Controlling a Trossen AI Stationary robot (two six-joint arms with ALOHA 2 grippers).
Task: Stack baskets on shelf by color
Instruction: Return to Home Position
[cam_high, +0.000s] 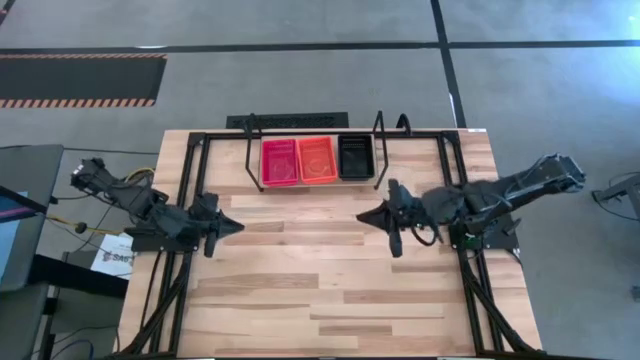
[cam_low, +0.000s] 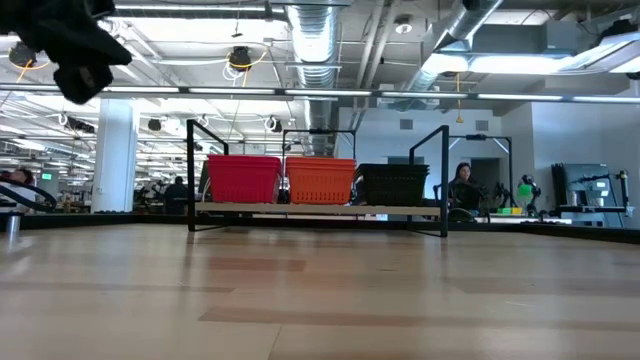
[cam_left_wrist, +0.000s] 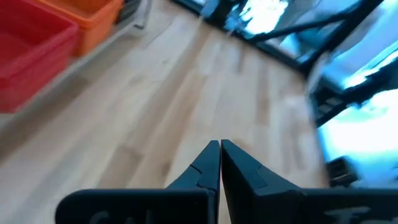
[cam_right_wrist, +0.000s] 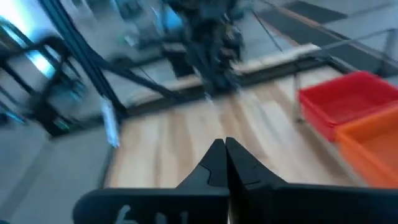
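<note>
Wide bare table (cam_high: 330, 290) in front of the shelf (cam_high: 315, 189) at the far edge, lots of free room mid-board. On the shelf, red baskets (cam_high: 280, 162), orange baskets (cam_high: 318, 159) and black baskets (cam_high: 356, 156) sit side by side, touching. Left gripper (cam_high: 235, 228) and right gripper (cam_high: 363, 217) both pinched together, empty, tips facing each other above the bare wood, well apart, near the shelf front.

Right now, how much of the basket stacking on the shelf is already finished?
It looks finished: the shelf holds a red stack, an orange stack and a black stack, side by side. Nothing is in hand: the left pincer and right pincer are shut and empty. No loose basket shows on the table.
</note>
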